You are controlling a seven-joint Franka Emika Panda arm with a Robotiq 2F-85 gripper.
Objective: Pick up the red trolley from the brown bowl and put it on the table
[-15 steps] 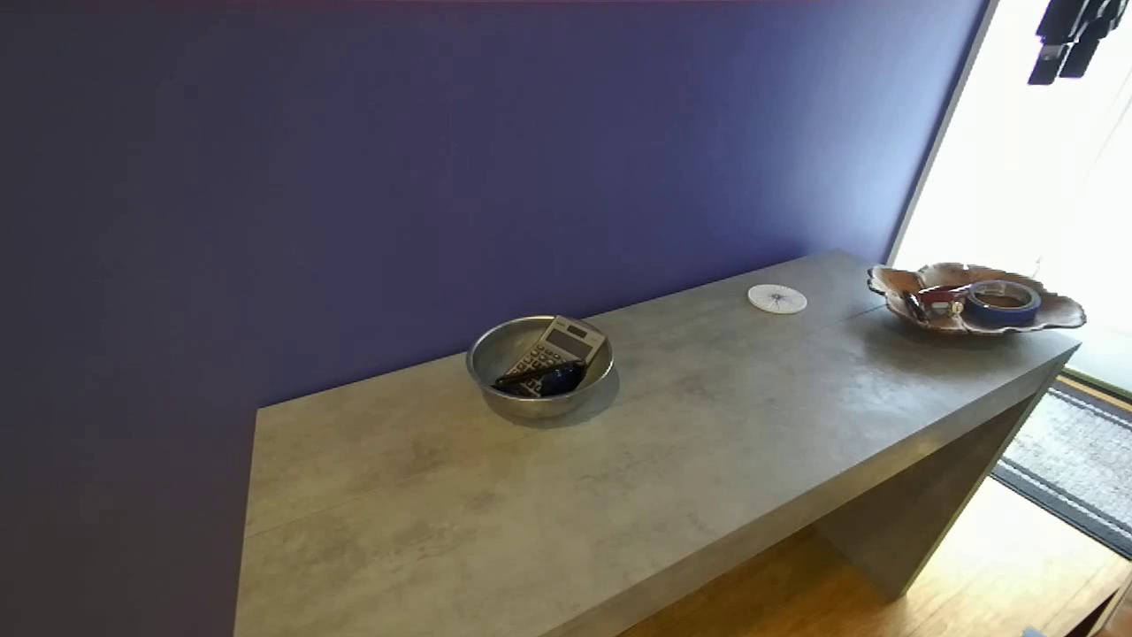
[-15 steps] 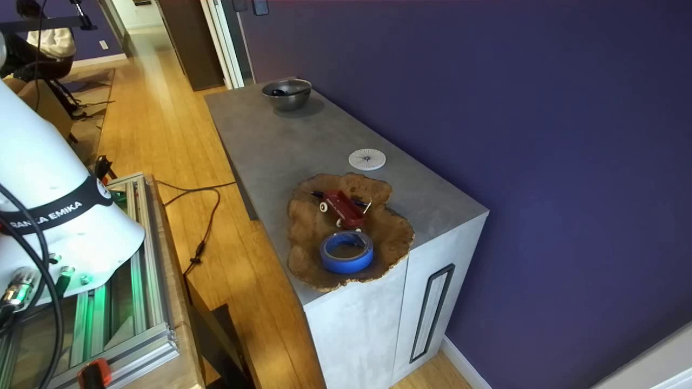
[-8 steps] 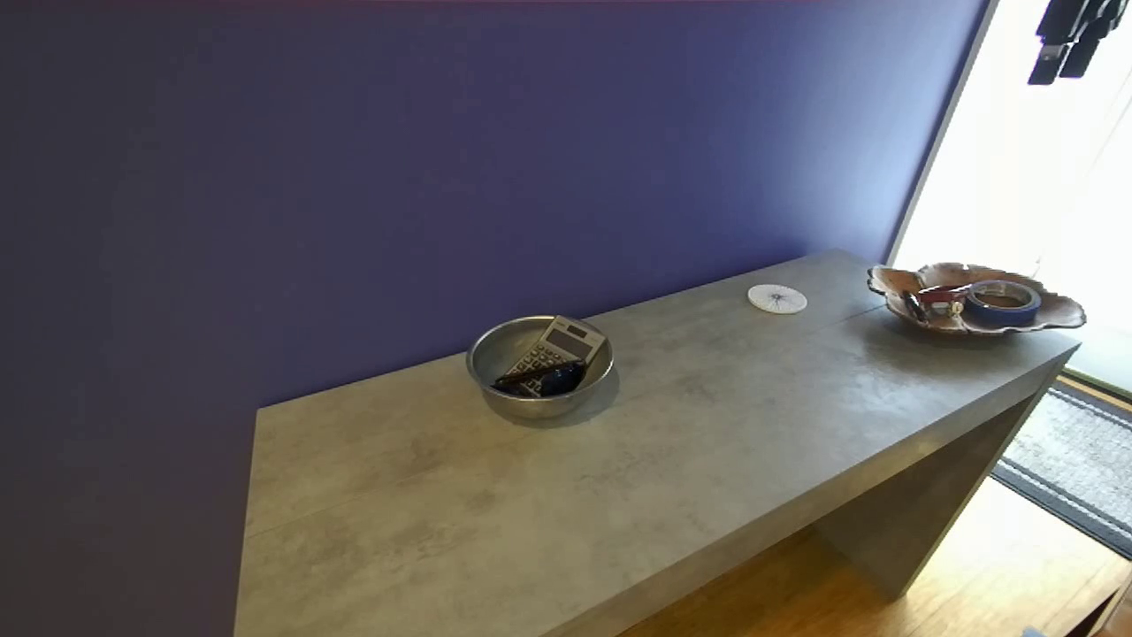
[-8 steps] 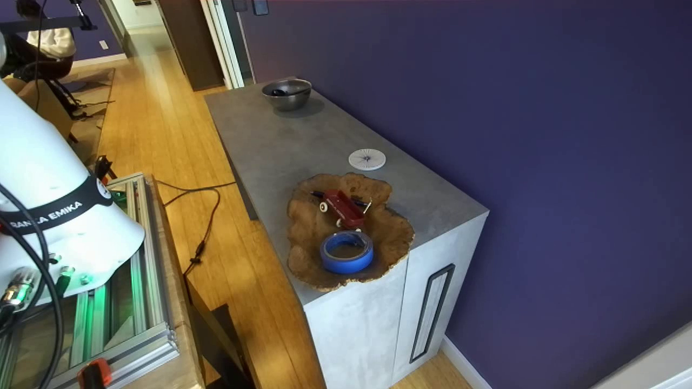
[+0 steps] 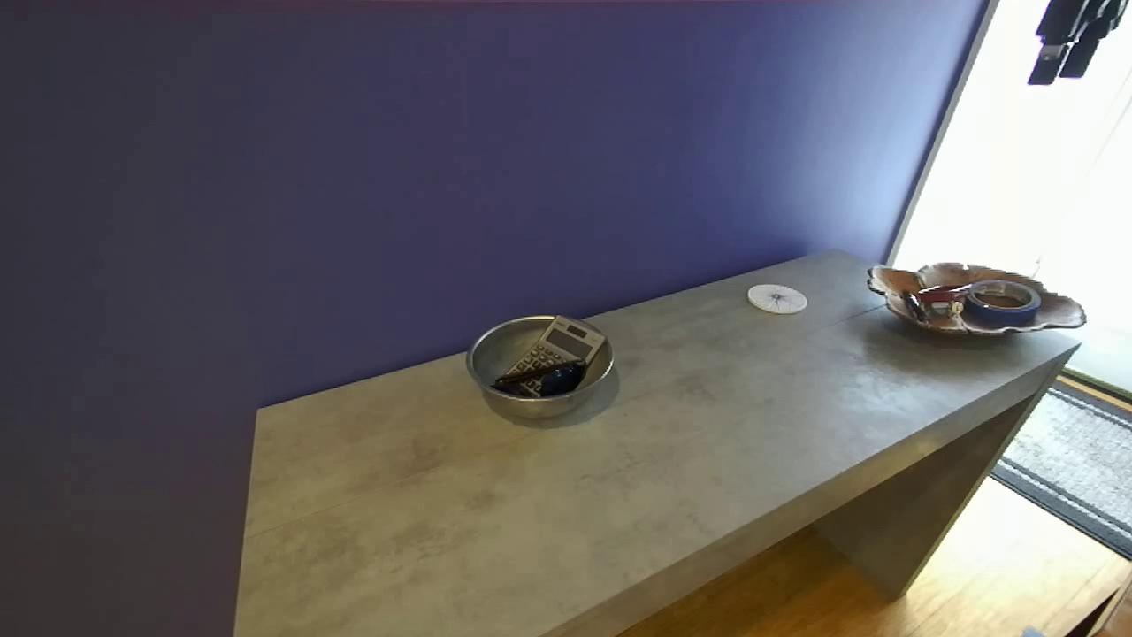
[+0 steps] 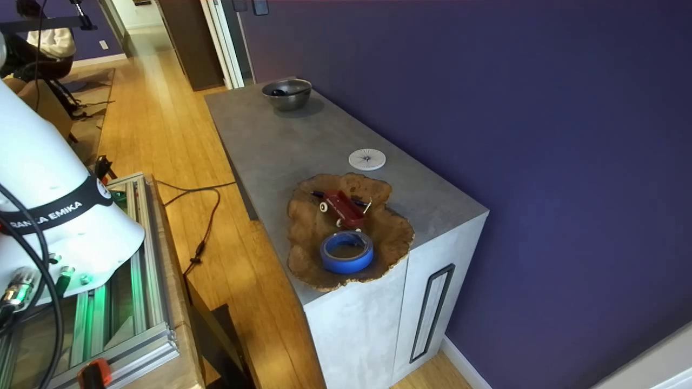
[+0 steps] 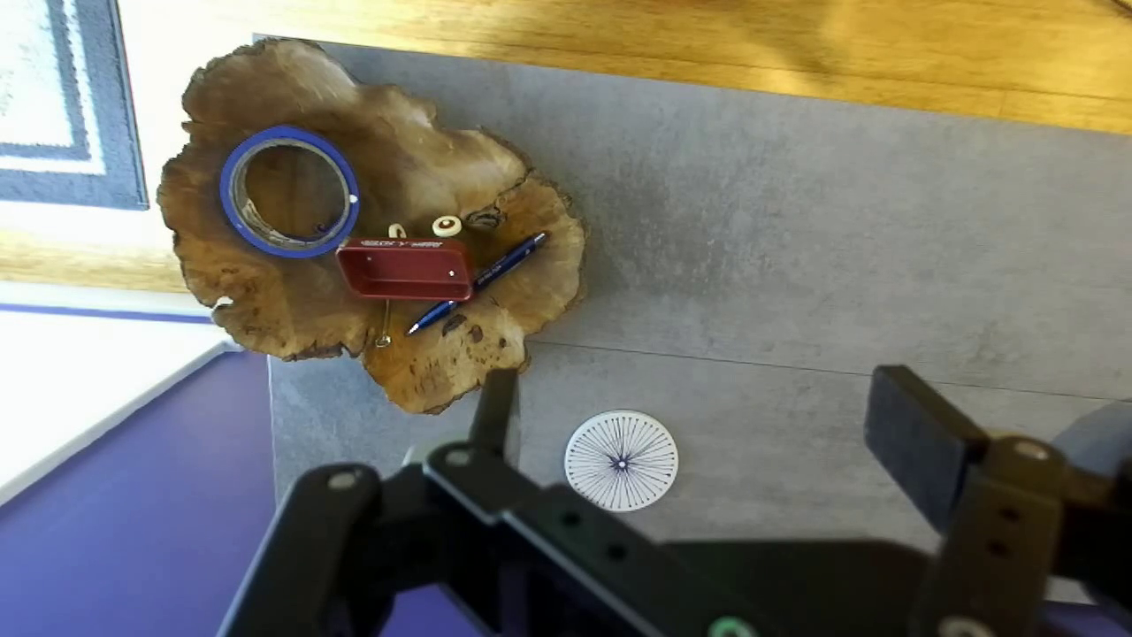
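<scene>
The red trolley [image 7: 407, 270], a small wagon with pale wheels, lies in the brown bowl [image 7: 265, 296] in the wrist view. In both exterior views the trolley [image 5: 943, 295] [image 6: 345, 209] sits in the brown bowl [image 5: 1059, 311] [image 6: 304, 237], wheels showing on one side. The bowl stands at one end of the grey table [image 7: 752, 221], also in both exterior views [image 5: 707, 442] [image 6: 303, 143]. My gripper [image 7: 703, 420] is open and empty, above the table, its fingers to the right of and below the trolley in the wrist view. Its tips [image 5: 1059, 72] show high above the bowl in an exterior view.
Blue tape [image 7: 232, 195] touches or nearly touches the trolley's end. A blue pen [image 7: 517, 255] lies partly under the trolley. A white round coaster [image 7: 622, 460] lies beside the bowl. A metal bowl [image 5: 531, 405] with a calculator [image 5: 575, 339] stands farther along. A purple wall [image 5: 531, 177] borders the table.
</scene>
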